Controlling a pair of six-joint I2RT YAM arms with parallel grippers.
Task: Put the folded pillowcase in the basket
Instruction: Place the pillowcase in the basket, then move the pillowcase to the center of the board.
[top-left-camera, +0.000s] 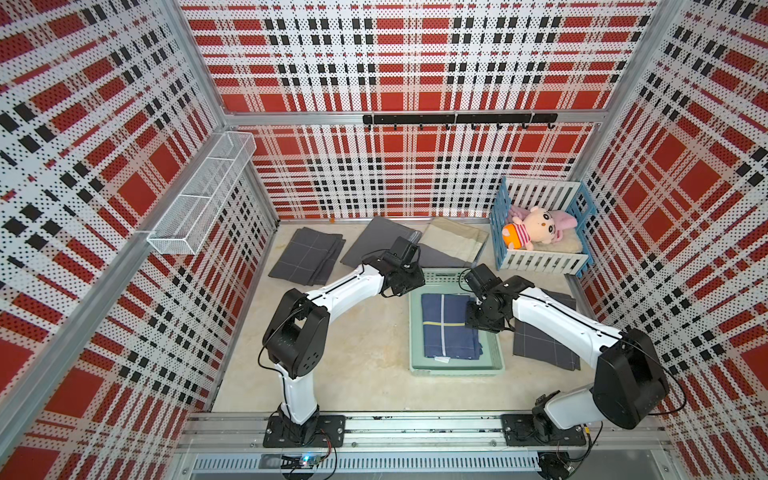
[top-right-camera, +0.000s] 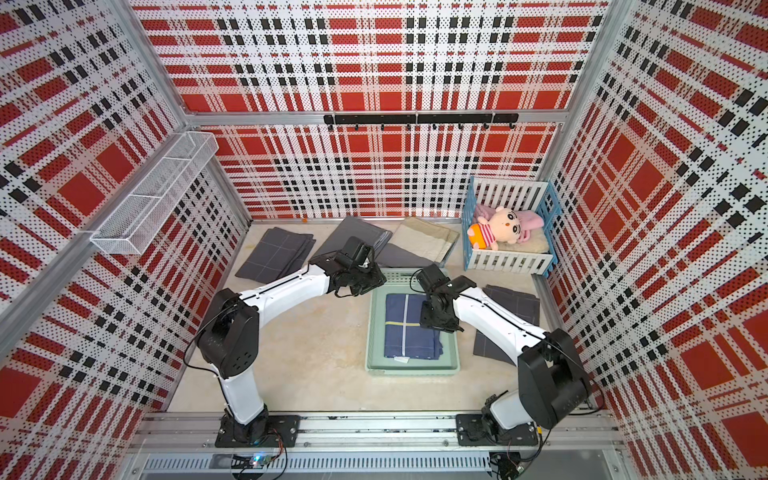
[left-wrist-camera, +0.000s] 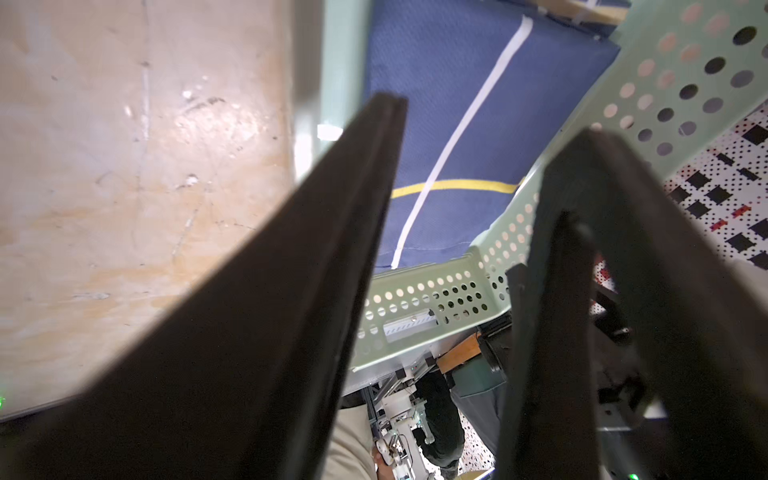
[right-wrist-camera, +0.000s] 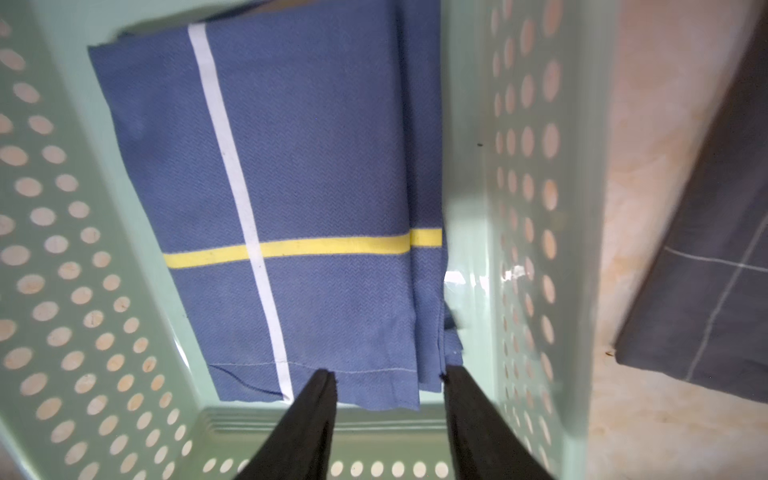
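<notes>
The folded pillowcase (top-left-camera: 451, 326) (top-right-camera: 411, 328) is blue with one white and one yellow stripe. It lies flat on the bottom of the pale mint-green basket (top-left-camera: 457, 368) (top-right-camera: 411, 368). My left gripper (left-wrist-camera: 490, 120) (top-left-camera: 409, 286) hangs open over the basket's far left corner, with nothing between its fingers. My right gripper (right-wrist-camera: 388, 374) (top-left-camera: 484, 320) is open inside the basket at the right side. Its fingertips (right-wrist-camera: 326, 380) stand just over the pillowcase's (right-wrist-camera: 299, 187) hem, which lies loose, not pinched. The perforated basket wall (right-wrist-camera: 523, 166) runs close beside the right finger.
Folded grey cloths lie at the back left (top-left-camera: 307, 255) and right of the basket (top-left-camera: 544, 332). Grey and beige bedding (top-left-camera: 453, 241) lies at the back. A blue-and-white toy crib (top-left-camera: 540, 262) holds a plush doll. A white wire shelf basket (top-left-camera: 203, 195) hangs on the left wall.
</notes>
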